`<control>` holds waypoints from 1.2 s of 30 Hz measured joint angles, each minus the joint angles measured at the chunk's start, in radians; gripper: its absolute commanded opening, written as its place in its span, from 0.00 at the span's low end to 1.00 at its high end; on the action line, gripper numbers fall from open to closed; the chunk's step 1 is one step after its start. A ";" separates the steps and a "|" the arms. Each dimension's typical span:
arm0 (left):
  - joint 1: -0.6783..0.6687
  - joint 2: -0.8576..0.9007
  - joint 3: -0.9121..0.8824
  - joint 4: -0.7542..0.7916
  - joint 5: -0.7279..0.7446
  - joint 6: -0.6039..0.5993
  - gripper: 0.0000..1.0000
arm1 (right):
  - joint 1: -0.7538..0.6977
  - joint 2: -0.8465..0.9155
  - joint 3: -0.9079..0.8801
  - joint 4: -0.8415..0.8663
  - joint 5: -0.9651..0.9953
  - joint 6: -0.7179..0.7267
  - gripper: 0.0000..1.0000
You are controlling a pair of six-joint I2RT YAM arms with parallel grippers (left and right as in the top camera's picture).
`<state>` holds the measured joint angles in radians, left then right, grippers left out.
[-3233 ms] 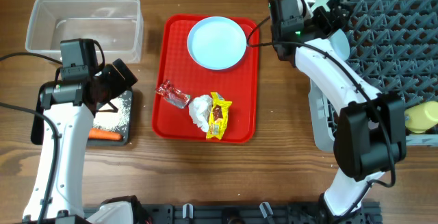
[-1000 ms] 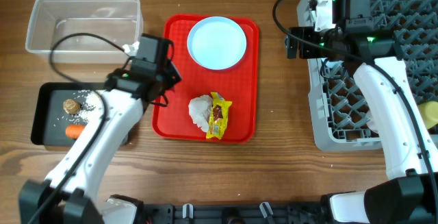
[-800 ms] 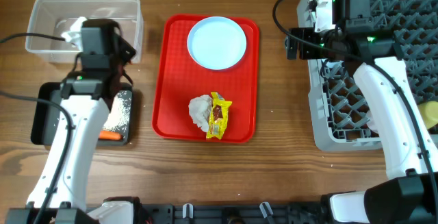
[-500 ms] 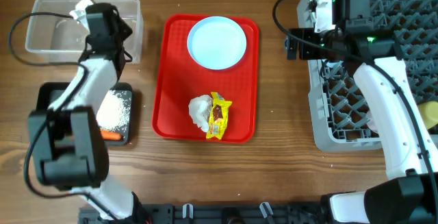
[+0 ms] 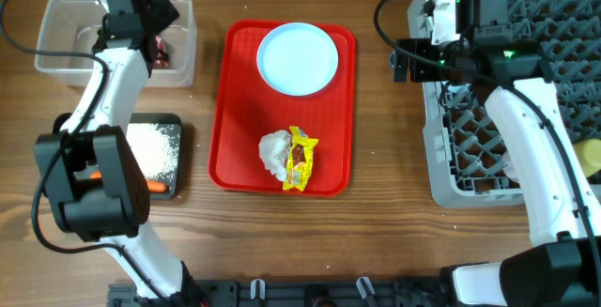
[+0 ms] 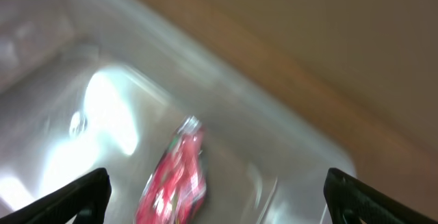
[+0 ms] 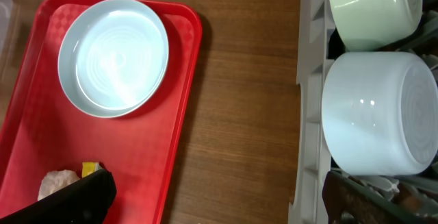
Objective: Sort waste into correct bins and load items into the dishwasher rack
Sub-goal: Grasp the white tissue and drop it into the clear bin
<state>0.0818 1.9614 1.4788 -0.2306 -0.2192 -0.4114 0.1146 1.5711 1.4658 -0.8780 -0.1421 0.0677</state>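
My left gripper (image 5: 158, 33) is open over the right end of the clear tub (image 5: 66, 16). In the left wrist view (image 6: 219, 195) the jaws stand wide apart, and the red-and-silver wrapper (image 6: 175, 179) is loose and blurred inside the tub below; it also shows in the overhead view (image 5: 160, 50). The crumpled tissue (image 5: 274, 152) and yellow wrapper (image 5: 300, 158) lie on the red tray (image 5: 239, 110) with the light blue plate (image 5: 298, 58). My right gripper (image 5: 398, 60) is open and empty between the tray and the grey rack (image 5: 526, 91). Its wrist view (image 7: 219, 196) shows the plate (image 7: 113, 56).
The black tray (image 5: 174, 121) holds rice grains (image 5: 155, 149) and a carrot (image 5: 150, 187). A light blue bowl (image 7: 380, 111) and a pale bowl or cup (image 7: 373, 8) lie on their sides in the rack's left side. A yellow cup (image 5: 587, 157) lies at its right edge.
My left arm carried the red-and-silver wrapper from the red tray up to the clear tub and let it go. My right arm has not moved in the last second.
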 measured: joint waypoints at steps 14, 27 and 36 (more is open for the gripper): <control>-0.603 -0.109 -0.143 -0.660 0.264 0.183 0.88 | 0.000 0.000 -0.001 -0.016 0.000 0.000 1.00; -0.611 -0.053 -0.185 -0.607 0.299 0.175 0.04 | 0.000 0.000 -0.001 -0.035 0.000 0.000 1.00; -0.233 -0.188 0.015 -0.309 0.085 0.069 0.04 | 0.000 0.000 -0.001 -0.026 0.000 0.000 1.00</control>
<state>-0.1516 1.7737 1.4937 -0.5392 -0.1341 -0.3428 0.1146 1.5711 1.4651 -0.9043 -0.1425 0.0677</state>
